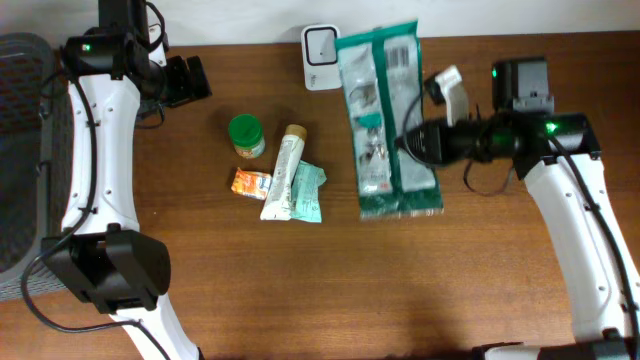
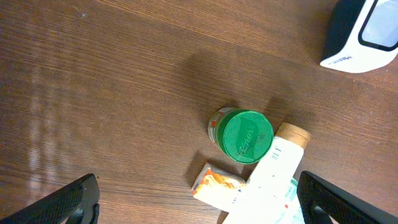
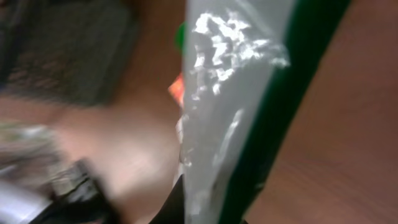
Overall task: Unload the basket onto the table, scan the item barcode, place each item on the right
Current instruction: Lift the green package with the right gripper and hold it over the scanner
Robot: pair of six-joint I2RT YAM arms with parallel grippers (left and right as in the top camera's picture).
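Package: long clear plastic with green edges, over the far middle of the bench, top corner beside the scanner.
Right arm: reaching leftward.
Right tool: pinching the package's right edge.
Left tool: spread wide, empty, near a green-lidded jar.

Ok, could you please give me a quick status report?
Left claw open, empty. Right claw shut on green-edged package, beside scanner. Nothing blocking.
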